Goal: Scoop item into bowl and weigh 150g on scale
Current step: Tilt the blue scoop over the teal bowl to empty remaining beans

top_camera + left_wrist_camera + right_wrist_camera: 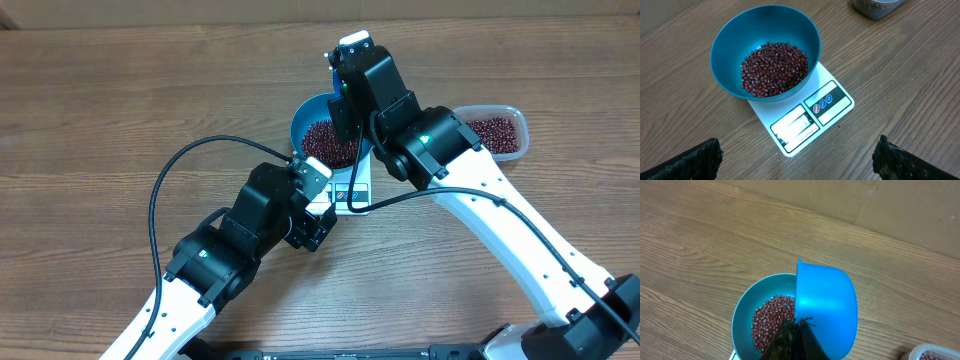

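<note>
While the pouring step is in hand, the overhead view shows the right gripper (340, 72) above the bowl (308, 118), which sits on the scale (352, 190). At the left wrist, the left gripper (797, 160) stands released and empty; the beans (774, 67) lie heaped in the bowl, and the display is unreadable. At the right wrist, clenched jaws grasp the scoop (825, 305), tipped over the bowl and probably emptied. The next move calls for reading the weight.

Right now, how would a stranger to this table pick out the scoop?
Find the white scale in the middle of the wooden table; a deep blue bowl of beans stands on it. The scoop hangs tilted above that bowl, gripped by the right pincer: smaller and brighter blue.
</note>
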Motion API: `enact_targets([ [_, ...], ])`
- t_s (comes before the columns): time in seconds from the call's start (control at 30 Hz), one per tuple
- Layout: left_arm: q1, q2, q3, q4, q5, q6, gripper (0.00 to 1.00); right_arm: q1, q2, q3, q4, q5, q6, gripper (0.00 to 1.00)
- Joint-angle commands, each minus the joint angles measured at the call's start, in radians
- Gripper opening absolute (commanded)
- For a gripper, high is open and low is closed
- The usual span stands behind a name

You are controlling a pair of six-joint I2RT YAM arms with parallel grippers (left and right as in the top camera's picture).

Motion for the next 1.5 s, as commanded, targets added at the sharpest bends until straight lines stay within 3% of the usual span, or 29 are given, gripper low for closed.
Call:
enact_targets([
  [0.0, 0.000, 0.002, -0.005, 0.003, -0.005, -0.006, 1.00, -0.007, -0.003, 0.024, -0.009, 0.000, -0.066, 0.04],
  [0.3, 0.000, 0.002, -0.005, 0.003, -0.005, -0.006, 1.00, 0.006, -0.003, 0.024, -0.029, 0.066, -0.132, 0.04],
  [0.93, 0.000, 0.002, -0.005, 0.003, -0.005, -0.006, 1.00, 0.105, -0.003, 0.024, -0.020, 0.280, 0.008, 0.04],
  [1.2, 0.000, 0.002, -0.005, 0.003, -0.005, -0.006, 0.99, 0.097, -0.003, 0.024, -0.018, 0.297, 0.009, 0.04],
  [1.47, 0.000, 0.002, -0.005, 0.003, -0.005, -0.006, 1.00, 0.019, -0.003, 0.024, -0.028, 0.500, 0.032, 0.04],
])
